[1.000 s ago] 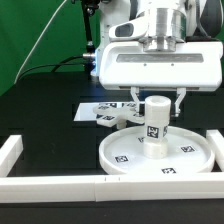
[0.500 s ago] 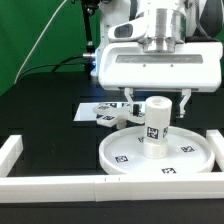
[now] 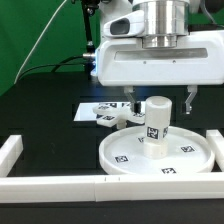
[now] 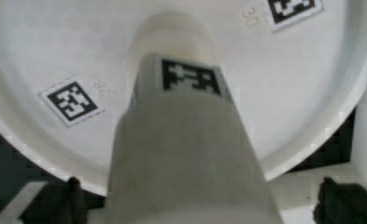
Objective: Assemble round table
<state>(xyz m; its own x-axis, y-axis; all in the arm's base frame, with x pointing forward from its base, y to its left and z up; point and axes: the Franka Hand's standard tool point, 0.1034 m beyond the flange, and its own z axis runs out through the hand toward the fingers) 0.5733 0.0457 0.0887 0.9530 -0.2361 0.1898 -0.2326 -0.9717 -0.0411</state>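
The large rimmed round disc [image 3: 120,160] lies flat on the black table. The short cylindrical leg [image 3: 155,125] stands upright on its middle, with a square tag on its side. My gripper [image 3: 159,101] hangs just above the leg's top, open, with one finger on each side and neither touching it. In the wrist view the leg [image 4: 189,130] rises from the disc [image 4: 55,60] between my fingertips [image 4: 55,202], with the gripper [image 4: 201,205] wide apart around it. The small cross-shaped foot [image 3: 108,118] lies behind the disc on the exterior view's left.
The marker board [image 3: 92,106] lies flat behind the disc. White straight border rails run along the front [image 3: 60,185], the exterior view's left [image 3: 10,150] and right [image 3: 215,140]. A green backdrop and cables stand at the back left.
My fingers have spread away from the leg and the gripper has risen a little. The leg stays standing on the disc.
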